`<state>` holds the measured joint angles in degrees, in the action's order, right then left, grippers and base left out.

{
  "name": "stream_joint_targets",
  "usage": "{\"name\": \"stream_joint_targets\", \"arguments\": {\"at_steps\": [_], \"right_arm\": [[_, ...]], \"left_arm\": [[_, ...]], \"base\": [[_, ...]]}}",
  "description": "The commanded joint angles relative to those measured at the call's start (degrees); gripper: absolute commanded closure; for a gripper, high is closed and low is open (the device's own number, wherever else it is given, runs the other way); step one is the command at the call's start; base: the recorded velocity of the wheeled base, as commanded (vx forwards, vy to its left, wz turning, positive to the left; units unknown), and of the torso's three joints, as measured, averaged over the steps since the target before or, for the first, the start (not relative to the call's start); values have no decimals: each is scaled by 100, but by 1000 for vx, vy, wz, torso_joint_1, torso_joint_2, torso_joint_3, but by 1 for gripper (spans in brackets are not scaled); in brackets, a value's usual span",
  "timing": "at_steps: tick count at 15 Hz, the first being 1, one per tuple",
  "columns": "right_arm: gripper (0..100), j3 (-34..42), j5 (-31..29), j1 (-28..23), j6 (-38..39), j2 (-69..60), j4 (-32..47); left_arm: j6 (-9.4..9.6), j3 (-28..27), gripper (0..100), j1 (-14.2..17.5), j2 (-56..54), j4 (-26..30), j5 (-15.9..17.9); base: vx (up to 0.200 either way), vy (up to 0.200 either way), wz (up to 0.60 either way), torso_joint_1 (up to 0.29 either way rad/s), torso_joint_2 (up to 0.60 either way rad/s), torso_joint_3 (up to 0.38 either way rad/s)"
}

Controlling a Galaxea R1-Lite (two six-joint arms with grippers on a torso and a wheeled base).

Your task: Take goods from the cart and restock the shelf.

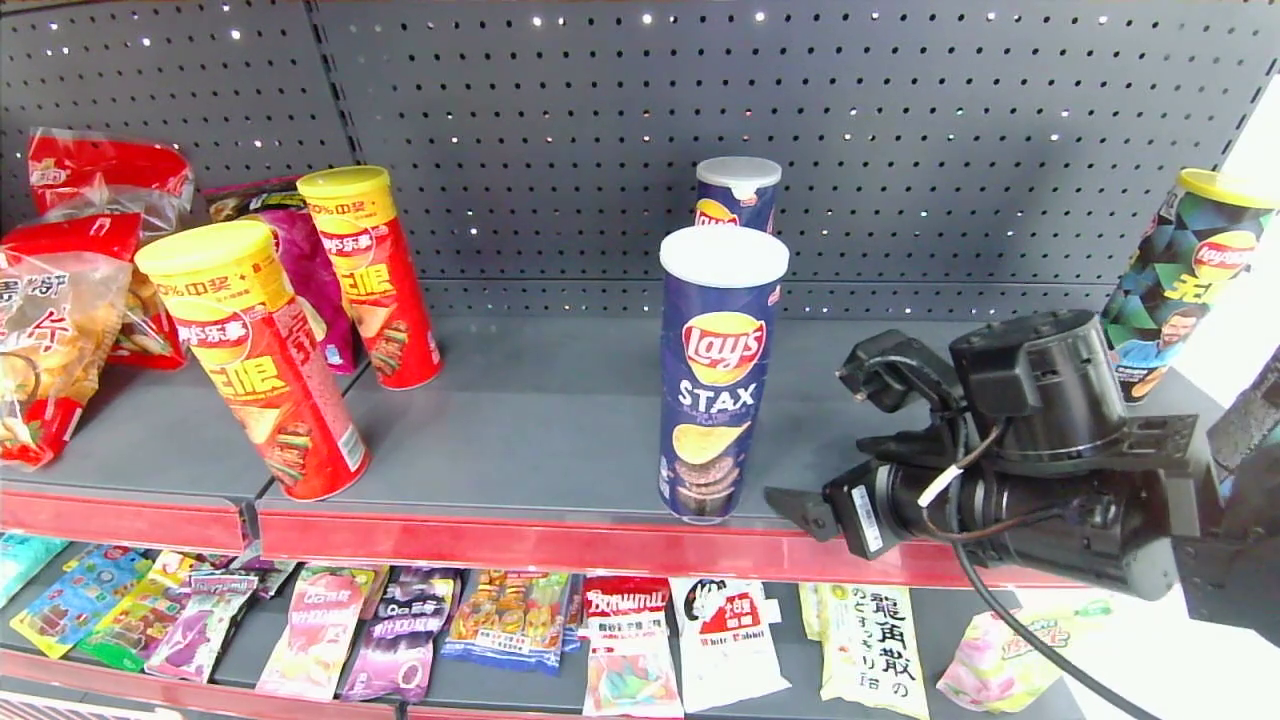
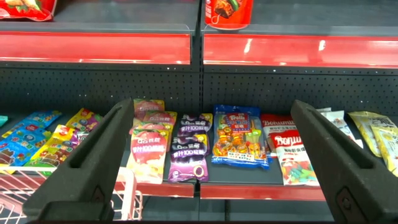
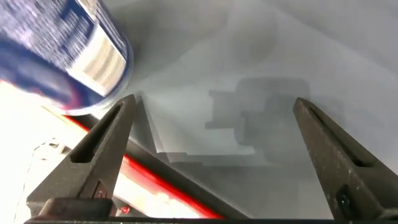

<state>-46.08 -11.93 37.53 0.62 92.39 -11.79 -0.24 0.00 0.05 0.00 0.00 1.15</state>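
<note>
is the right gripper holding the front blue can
No, the right gripper is open and empty, and the front blue can stands free on the shelf beside it.

blue chip can (image 1: 722,375), white lid | upright | shelf (image 1: 540,430) front edge

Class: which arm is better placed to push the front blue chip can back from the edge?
Right, probably: the open right pincer sits beside the front blue chip can at shelf level; the left pincer faces the lower shelf.

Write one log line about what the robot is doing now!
right pincer: open, empty, beside blue chip can | can: upright at shelf front edge | left pincer: open, empty, facing lower-shelf candy bags
</note>
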Motion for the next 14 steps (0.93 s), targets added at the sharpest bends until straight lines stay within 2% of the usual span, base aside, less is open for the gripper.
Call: {"name": "stream_joint_targets", "arguments": {"at_steps": [1, 4, 5, 9, 11, 14], "right_arm": [[0, 310, 7, -168, -9, -591, 10], [0, 873, 42, -229, -256, -1522, 10], [0, 1312, 121, -308, -449, -2155, 10], [0, 2340, 1018, -871, -818, -3939, 10], [0, 2604, 1466, -1143, -880, -4607, 54], [0, 3545, 2327, -1917, -906, -6207, 80]], "left_arm": [[-2, 0, 0, 4, 0, 0, 0], [-2, 0, 0, 4, 0, 0, 0], [-2, 0, 0, 4, 0, 0, 0], [-2, 0, 0, 4, 0, 0, 0], [-2, 0, 0, 4, 0, 0, 0], [-2, 0, 0, 4, 0, 0, 0]], "base": [[0, 0, 0, 0, 0, 0], [0, 0, 0, 0, 0, 0], [0, 0, 0, 0, 0, 0], [0, 0, 0, 0, 0, 0], [0, 0, 0, 0, 0, 0], [0, 0, 0, 0, 0, 0]]}}
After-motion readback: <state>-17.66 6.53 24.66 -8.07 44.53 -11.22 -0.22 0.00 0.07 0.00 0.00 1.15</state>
